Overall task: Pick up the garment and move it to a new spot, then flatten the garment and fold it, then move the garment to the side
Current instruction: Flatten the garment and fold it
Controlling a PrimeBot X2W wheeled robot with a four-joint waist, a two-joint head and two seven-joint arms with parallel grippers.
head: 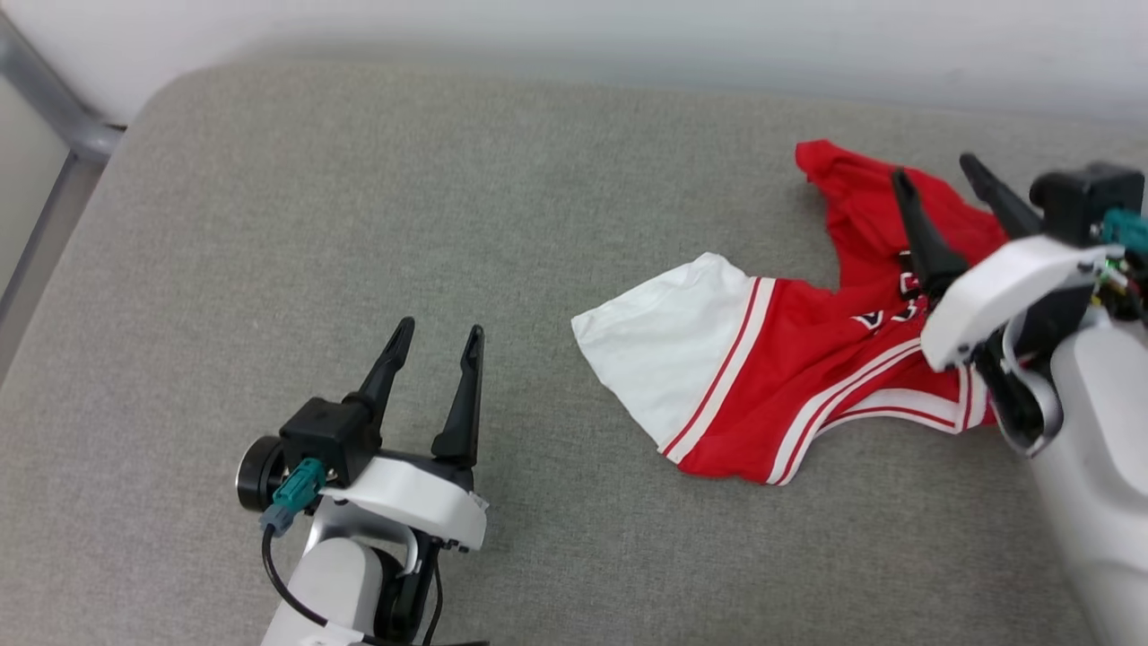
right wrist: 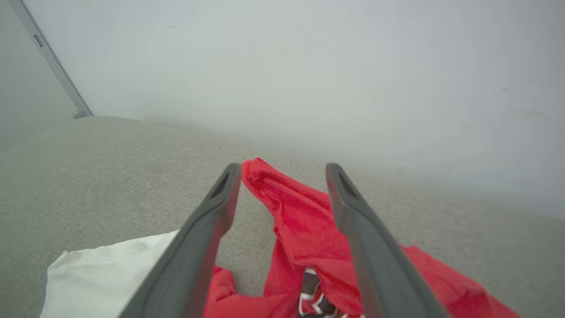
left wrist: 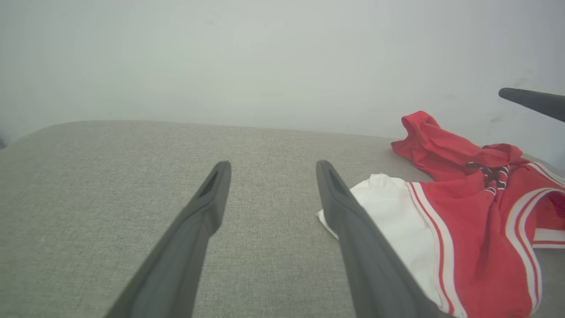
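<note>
The garment (head: 780, 377), a red jersey T-shirt with a white sleeve and red-white striped trim, lies crumpled on the grey surface at the right. Its white sleeve (head: 664, 345) points left and a red fold reaches toward the far edge. My right gripper (head: 933, 170) hovers over the garment's far red part, open, fingers apart with red cloth (right wrist: 300, 221) lying loose beneath them. My left gripper (head: 444, 330) stands open over bare surface at the lower left, well apart from the garment (left wrist: 468, 221). In the left wrist view its fingers spread wide, nothing between them.
The grey fabric-covered surface (head: 359, 224) stretches wide to the left and front of the garment. A pale wall (head: 628, 36) runs along its far edge. A grey metal bar (head: 54, 108) stands at the far left corner.
</note>
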